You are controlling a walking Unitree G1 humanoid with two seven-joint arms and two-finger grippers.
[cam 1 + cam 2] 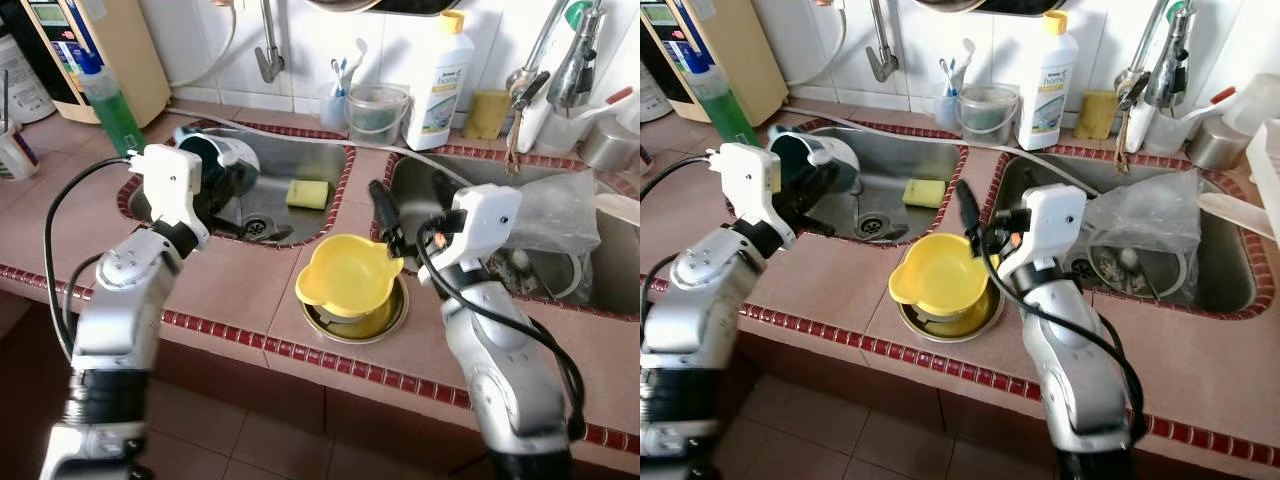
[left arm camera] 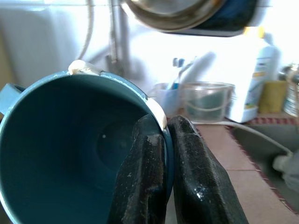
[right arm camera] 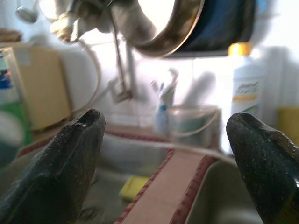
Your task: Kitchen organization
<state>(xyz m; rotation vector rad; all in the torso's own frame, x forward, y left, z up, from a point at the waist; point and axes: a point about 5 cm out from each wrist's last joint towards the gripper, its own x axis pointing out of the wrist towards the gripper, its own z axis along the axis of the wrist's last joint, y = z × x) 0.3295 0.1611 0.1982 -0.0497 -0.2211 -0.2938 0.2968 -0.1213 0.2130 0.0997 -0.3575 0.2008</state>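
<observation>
My left gripper (image 1: 222, 182) hangs over the left sink (image 1: 300, 150), shut on the rim of a teal mug (image 1: 212, 160). In the left wrist view the two fingers (image 2: 187, 154) pinch the mug's (image 2: 70, 154) wall, one inside and one outside, and the mug lies tilted on its side. A yellow plastic bowl (image 1: 345, 275) rests tilted in a metal bowl (image 1: 360, 318) on the tiled counter between the sinks. Just behind and to the right of it, my right gripper (image 1: 410, 208) stands open with nothing between its fingers (image 3: 70, 158).
A yellow sponge (image 1: 307, 192) lies in the left sink. The right sink (image 1: 420, 175) holds a clear plastic bag (image 1: 560, 205) and dishes. Along the back wall stand a green soap bottle (image 1: 112, 108), a clear tub (image 1: 376, 112), a white detergent bottle (image 1: 440, 85) and taps.
</observation>
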